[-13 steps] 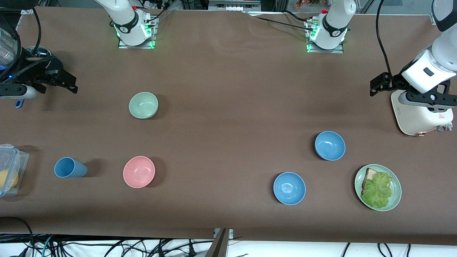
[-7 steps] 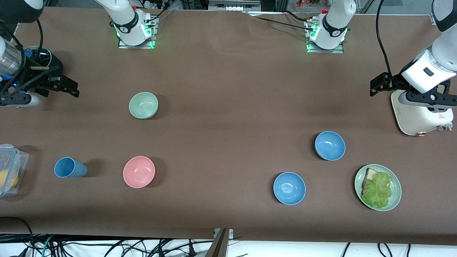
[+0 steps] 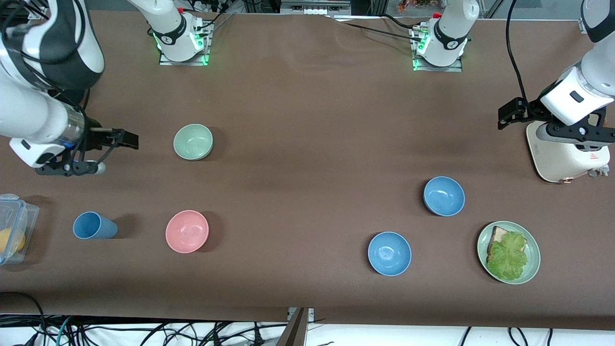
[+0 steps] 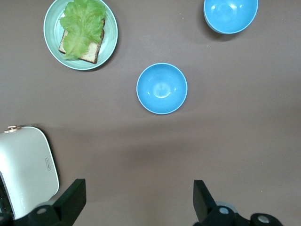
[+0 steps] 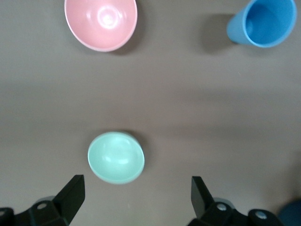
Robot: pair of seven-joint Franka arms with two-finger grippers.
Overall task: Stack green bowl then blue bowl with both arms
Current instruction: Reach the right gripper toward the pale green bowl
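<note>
Green bowl sits free on the tabletop, so the right pincer hangs beside it, spread and empty, while the left pincer, equally spread and empty, waits well apart near 2 blue bowls.

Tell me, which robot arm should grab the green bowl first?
The right one, probably. The right gripper is open and empty, just beside the green bowl at its own end of the table. The left gripper waits open by the white appliance, closer to the two blue bowls.
</note>
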